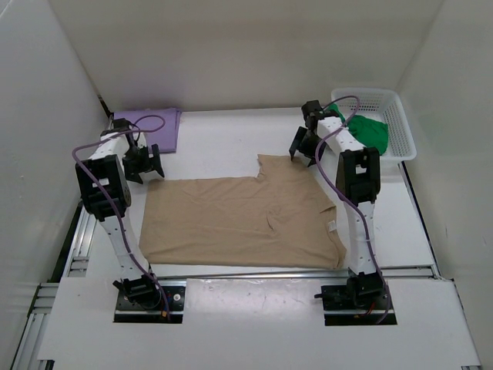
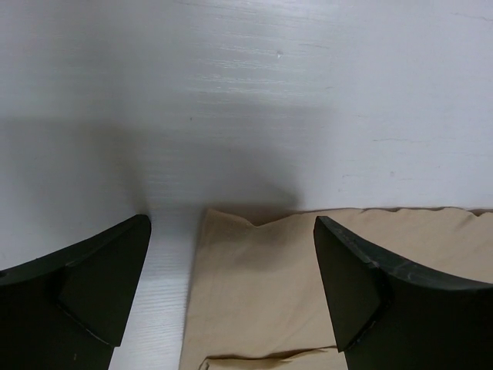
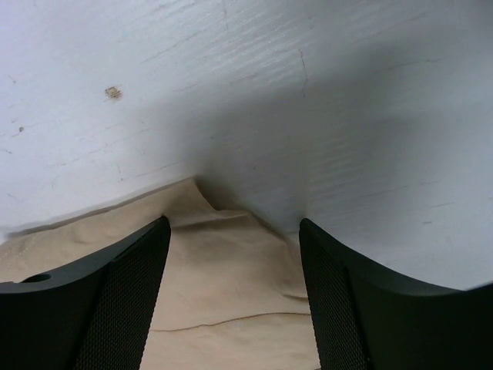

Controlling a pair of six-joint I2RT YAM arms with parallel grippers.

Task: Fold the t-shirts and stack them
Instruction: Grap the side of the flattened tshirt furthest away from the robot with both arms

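Observation:
The tan t-shirt (image 1: pixel 239 220) lies spread flat in the middle of the table. My left gripper (image 1: pixel 145 163) hangs open just above its far left corner (image 2: pixel 231 231), holding nothing. Over the far right corner (image 3: pixel 223 231) my right gripper (image 1: pixel 302 148) stands open too, with cloth lying loose below its jaws. A folded lavender t-shirt (image 1: pixel 158 127) rests at the far left. The green t-shirt (image 1: pixel 370 131) sits bunched inside the white mesh basket (image 1: pixel 400 116) at the far right.
White walls enclose the table on three sides. Purple cables loop along both arms (image 1: pixel 343 166). The arm bases stand on a metal rail (image 1: pixel 254 270) at the near edge.

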